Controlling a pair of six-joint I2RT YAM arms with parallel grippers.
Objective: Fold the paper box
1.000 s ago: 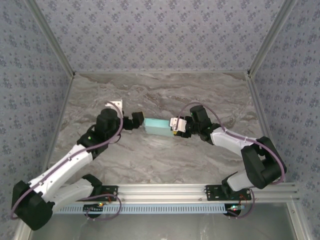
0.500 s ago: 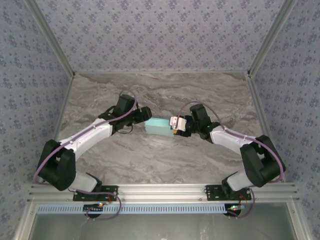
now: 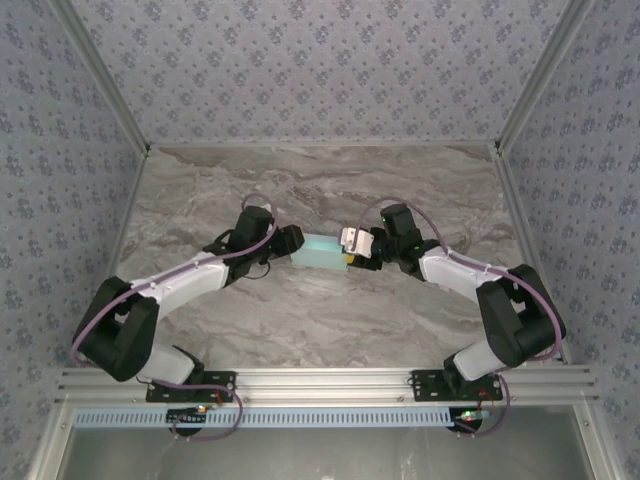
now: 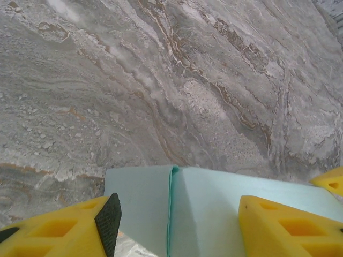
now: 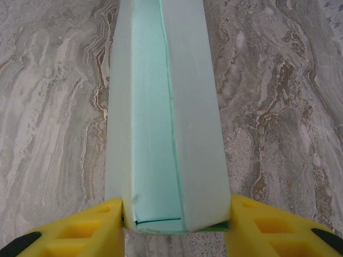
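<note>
Finding the paper box mid-table as a flattish sleeve: thin card, judged light, springy, easily creased. Right gripper is clamped across its 3 o'clock end. Left gripper straddles the 9 o'clock end — whether it grips cannot be told. Recommend light holds on the side walls.

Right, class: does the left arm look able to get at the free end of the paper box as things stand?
Probably yes. The left gripper is right at that end of the paper box with its fingers apart, and the right gripper holds only the opposite end.
</note>
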